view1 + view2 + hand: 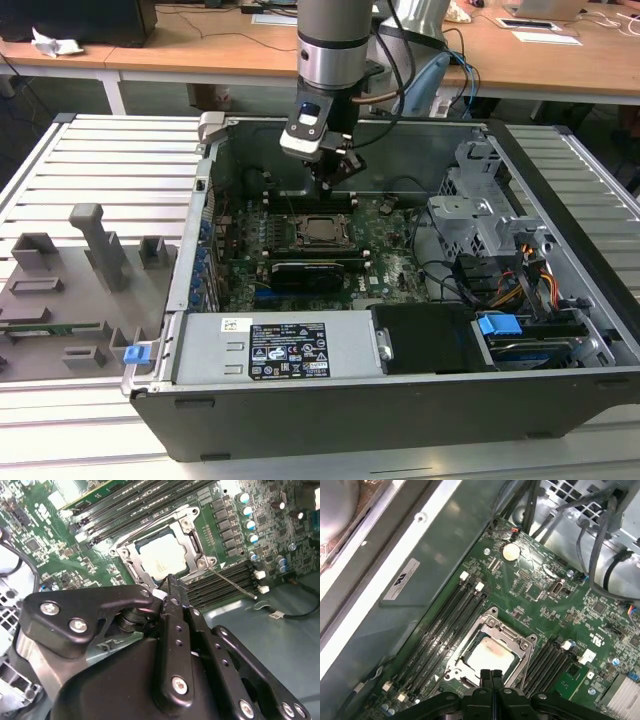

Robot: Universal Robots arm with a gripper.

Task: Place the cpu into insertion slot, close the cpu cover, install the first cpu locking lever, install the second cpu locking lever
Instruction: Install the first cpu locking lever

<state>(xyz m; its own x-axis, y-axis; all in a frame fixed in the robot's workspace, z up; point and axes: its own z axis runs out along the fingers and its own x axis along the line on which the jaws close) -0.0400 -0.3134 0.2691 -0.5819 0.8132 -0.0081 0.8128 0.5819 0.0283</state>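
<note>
Shows the gripper (335,172) hanging low inside the open computer case (300,425), close above the green motherboard (392,262). Has the jaws drawn fully together, black fingertips (486,676) pressed side to side in the first wrist view with no gap. In the second wrist view, catches those tips poised at one edge of the insertion slot (454,667); touching it or just clear, impossible to tell.

Finds the cpu (322,231) seated flat in that slot near the board's middle, dull metal top facing up. Square in outline, so without a long axis of its own; sides lined up with the slot's rim and parallel to the long black memory slots (445,625) flanking it on two sides. Framed by the cpu cover (516,636), lying flat over the chip with the metal top showing through the square window.

Picks out, in the second wrist view, a thin locking lever (232,583) running straight from one corner of the slot out across a bank of memory slots, long axis slanting away from the cover's edge.
</note>
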